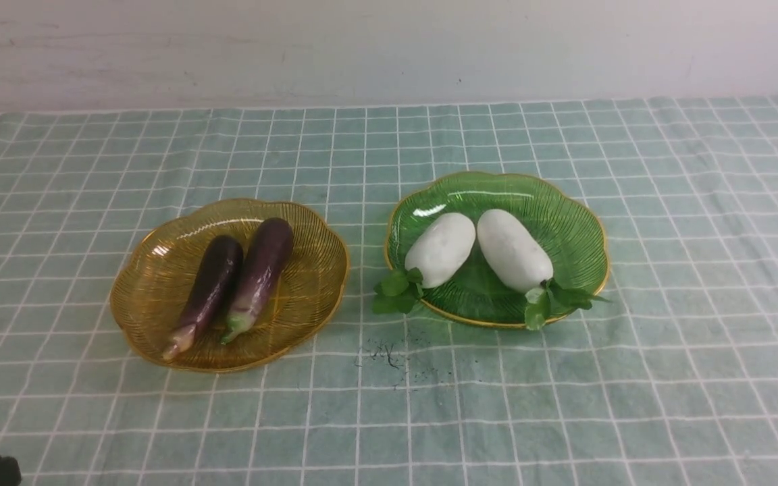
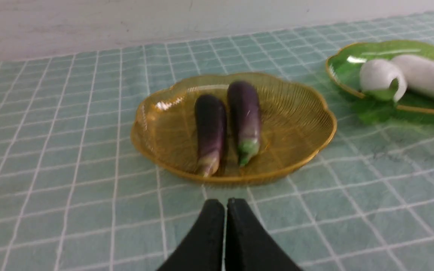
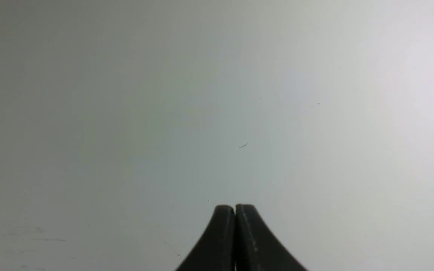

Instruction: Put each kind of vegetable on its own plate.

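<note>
Two eggplants [image 1: 234, 283] lengthwise on amber plate [image 1: 146, 317], stems toward robot, green checked cloth [image 1: 666, 378] over worktop, pale wall [image 1: 389, 47] behind, left pincer [image 2: 225, 205] and right pincer [image 3: 234, 209] closed, empty

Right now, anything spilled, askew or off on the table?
One oddity: dark scribbly specks on the checked green cloth, between and in front of the amber-yellow ribbed plate and the green ribbed plate. Vegetables sit sorted.
</note>
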Robot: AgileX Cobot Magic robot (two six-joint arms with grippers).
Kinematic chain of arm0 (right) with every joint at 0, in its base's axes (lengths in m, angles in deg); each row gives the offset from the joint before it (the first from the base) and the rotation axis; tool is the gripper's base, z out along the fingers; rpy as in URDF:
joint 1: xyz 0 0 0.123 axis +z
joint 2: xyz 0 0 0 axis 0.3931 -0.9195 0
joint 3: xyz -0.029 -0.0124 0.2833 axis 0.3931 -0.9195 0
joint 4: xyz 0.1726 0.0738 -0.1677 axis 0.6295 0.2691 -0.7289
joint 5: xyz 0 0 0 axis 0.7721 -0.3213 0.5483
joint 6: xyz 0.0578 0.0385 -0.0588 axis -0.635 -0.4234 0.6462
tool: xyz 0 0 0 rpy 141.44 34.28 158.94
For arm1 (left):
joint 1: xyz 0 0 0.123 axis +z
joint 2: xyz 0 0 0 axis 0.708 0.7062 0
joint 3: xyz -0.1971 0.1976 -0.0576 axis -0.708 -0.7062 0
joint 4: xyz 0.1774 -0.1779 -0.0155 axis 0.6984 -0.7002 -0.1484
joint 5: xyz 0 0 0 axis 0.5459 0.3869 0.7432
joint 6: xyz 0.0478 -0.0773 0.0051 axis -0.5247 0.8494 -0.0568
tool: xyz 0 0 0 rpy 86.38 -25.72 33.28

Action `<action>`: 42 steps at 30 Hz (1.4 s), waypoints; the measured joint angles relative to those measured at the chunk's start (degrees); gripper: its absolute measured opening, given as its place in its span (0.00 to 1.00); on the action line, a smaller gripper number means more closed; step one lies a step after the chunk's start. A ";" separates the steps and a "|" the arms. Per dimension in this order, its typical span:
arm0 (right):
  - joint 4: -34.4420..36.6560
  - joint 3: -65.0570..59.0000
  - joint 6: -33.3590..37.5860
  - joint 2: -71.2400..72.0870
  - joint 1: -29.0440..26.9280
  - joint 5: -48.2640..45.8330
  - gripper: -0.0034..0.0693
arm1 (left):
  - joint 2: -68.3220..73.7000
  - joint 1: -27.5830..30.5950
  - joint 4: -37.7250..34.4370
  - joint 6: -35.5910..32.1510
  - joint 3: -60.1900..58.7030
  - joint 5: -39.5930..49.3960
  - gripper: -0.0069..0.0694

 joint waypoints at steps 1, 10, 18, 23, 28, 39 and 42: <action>0.00 0.00 0.00 0.00 0.00 0.00 0.03 | -0.10 0.76 -0.29 -0.77 -2.08 -0.43 0.08; 0.00 0.00 0.11 0.00 0.00 -0.06 0.03 | -0.10 1.75 -1.78 -1.83 -5.90 -2.48 0.08; 0.00 0.00 0.12 0.00 0.00 -0.06 0.03 | -0.10 1.80 -1.78 -1.83 -5.95 -2.67 0.08; 0.00 0.00 0.17 0.00 0.00 -0.06 0.03 | -0.10 1.80 -1.78 -1.83 -5.95 -2.67 0.08; 0.00 0.00 0.17 0.00 0.00 -0.06 0.03 | -0.10 1.80 -1.78 -1.83 -5.95 -2.67 0.08; -6.84 -2.60 3.84 0.02 -4.78 -9.96 0.03 | -0.10 1.80 -1.78 -1.83 -5.97 -2.67 0.08; -9.21 -8.11 3.85 0.02 -9.60 -13.27 0.03 | -0.10 1.80 -1.78 -1.83 -5.97 -2.67 0.08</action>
